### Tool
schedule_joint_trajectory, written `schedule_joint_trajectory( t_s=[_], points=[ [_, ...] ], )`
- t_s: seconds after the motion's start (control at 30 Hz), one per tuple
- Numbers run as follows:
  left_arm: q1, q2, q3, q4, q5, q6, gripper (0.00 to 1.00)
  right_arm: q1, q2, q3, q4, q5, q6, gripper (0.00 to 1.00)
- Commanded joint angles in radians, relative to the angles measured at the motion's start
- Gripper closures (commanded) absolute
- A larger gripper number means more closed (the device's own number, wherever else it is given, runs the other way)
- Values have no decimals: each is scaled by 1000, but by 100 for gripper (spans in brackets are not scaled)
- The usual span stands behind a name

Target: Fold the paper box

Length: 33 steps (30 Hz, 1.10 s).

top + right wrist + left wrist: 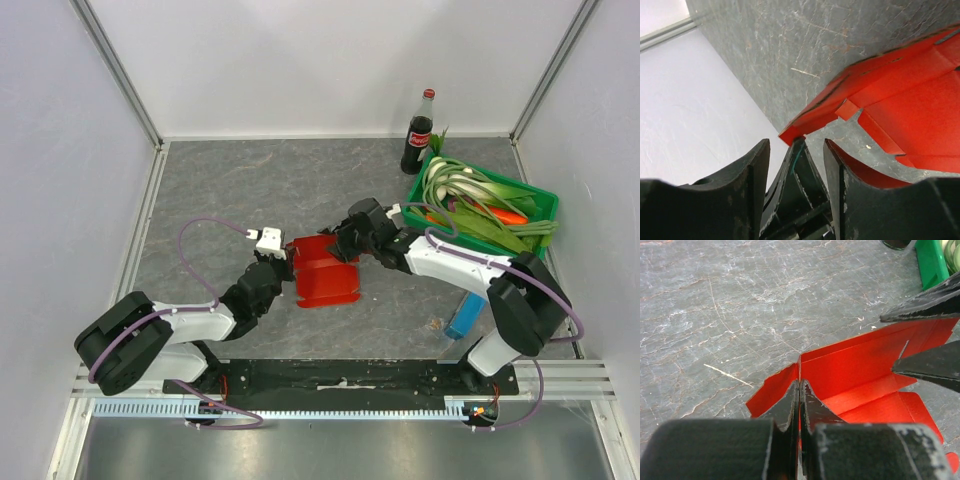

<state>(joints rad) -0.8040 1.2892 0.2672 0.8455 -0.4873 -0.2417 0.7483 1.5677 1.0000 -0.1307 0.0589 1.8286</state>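
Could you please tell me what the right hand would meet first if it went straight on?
Most likely the paper box: its near corner sits just ahead of the right hand.

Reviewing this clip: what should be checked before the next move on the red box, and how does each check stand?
1. Grip by left end effector on a paper box flap: ok.
2. Grip by right end effector on the box: not ok, jaws apart.
3. One panel raised off the table: ok.
4. Clearance from green crate and bottle: ok.
5. Creases fully formed: cannot tell.
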Motion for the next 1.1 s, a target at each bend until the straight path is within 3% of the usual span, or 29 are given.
schedule_joint_trajectory(
  t_s=[0.0, 0.2, 0.63, 1.07],
  points=[
    [-11, -22, -14, 69, -56, 64, 98, -12, 37, 42, 49, 19, 86, 51],
    [-14, -30, -19, 76, -62, 82, 98, -23, 60, 48, 68, 15, 110, 63],
    [-46, 1, -14, 112, -106, 131, 98, -21, 86, 75, 31, 13, 103, 66],
    [-61, 36, -14, 148, -123, 150, 98, -21, 106, 68, 46, 7, 103, 79]
  ],
)
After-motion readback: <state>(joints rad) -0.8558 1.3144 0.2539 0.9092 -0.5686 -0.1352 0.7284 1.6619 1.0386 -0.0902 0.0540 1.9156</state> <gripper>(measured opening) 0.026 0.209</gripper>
